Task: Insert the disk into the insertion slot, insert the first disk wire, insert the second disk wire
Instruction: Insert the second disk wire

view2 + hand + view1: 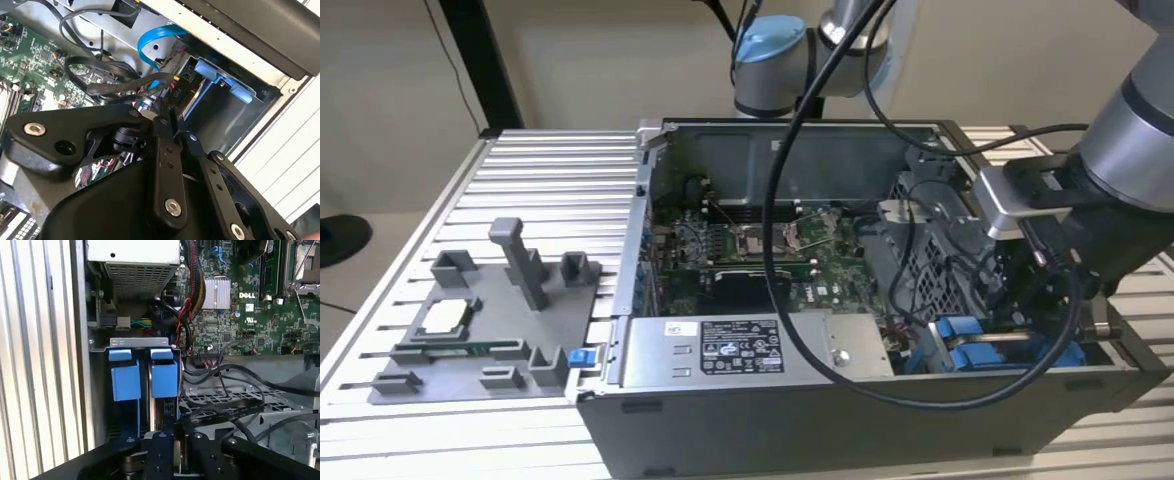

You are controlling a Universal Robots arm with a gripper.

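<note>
The disk [164,385] sits in the insertion slot [100,405] of the open computer case [761,420]; the gripper [167,117], holding nothing, hovers at the disk's back edge; the wire step seems underway.

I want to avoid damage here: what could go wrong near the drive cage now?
Loose black cables lie right beside the gripper, so it might snag them. The arm's own cable loops over the case and could catch on parts there.
</note>
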